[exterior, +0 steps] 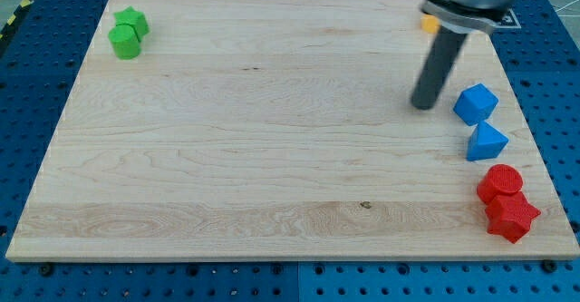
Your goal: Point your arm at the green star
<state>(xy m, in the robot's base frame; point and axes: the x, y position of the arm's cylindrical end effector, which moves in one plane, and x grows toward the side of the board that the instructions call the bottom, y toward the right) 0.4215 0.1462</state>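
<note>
Camera view puts your tip (pixel 423 106), a bare rod end effector gripping nothing, upper right beside the blue blocks (pixel 475 103), because the green star (pixel 133 20) sits far upper left.

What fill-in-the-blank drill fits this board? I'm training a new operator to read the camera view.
1. My tip rests just to the view's left of the ____ cube.
2. The green star sits near the view's top-____ corner of the wooden board, touching the green cylinder.
3. The two ____ blocks lie nearest the view's bottom-right corner.
4. Below the cube lies a blue ____.

Missing words: blue; left; red; triangle
</note>
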